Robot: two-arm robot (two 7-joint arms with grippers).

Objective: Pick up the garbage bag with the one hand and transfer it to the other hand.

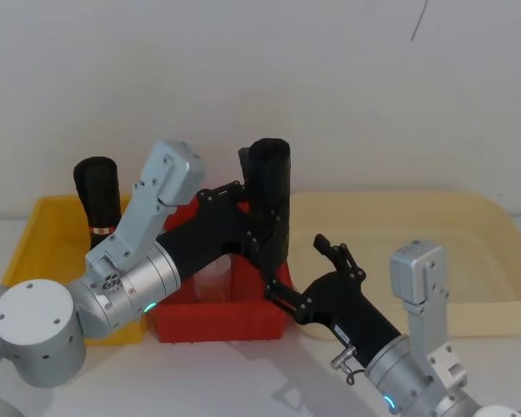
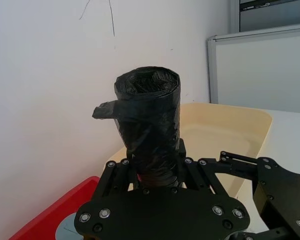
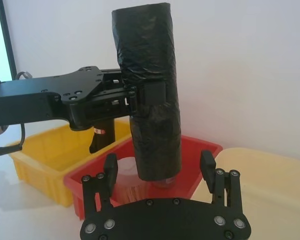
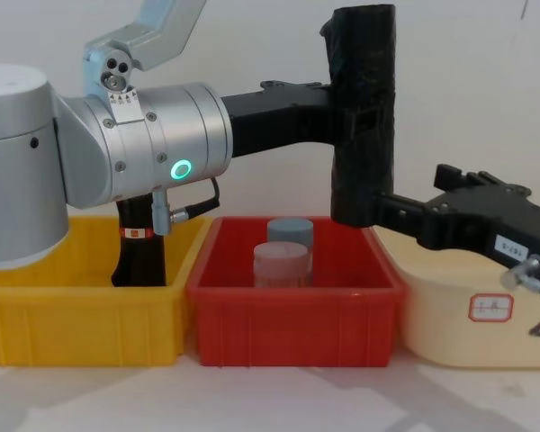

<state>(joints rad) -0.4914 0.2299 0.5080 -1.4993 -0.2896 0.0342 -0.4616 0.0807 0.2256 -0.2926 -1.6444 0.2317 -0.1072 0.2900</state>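
The garbage bag (image 1: 269, 187) (image 4: 364, 108) is a thick, crinkly black roll held upright above the red bin. My left gripper (image 1: 262, 224) (image 2: 157, 165) (image 3: 140, 97), on the green-ringed wrist, is shut on its middle. From the lower right my right gripper (image 1: 308, 274) (image 4: 398, 214) reaches in, open, at the roll's lower end. In the right wrist view the bag (image 3: 150, 75) stands between its spread fingertips (image 3: 207, 161). I cannot tell whether they touch the bag.
A red bin (image 1: 217, 328) (image 4: 292, 315) under the bag holds two round containers (image 4: 283, 256). To its left, a yellow bin (image 1: 30, 239) (image 4: 72, 315) holds a slimmer black roll (image 1: 98, 195) with a red-and-white label. A beige tub (image 1: 417, 252) (image 4: 468, 306) stands on the right.
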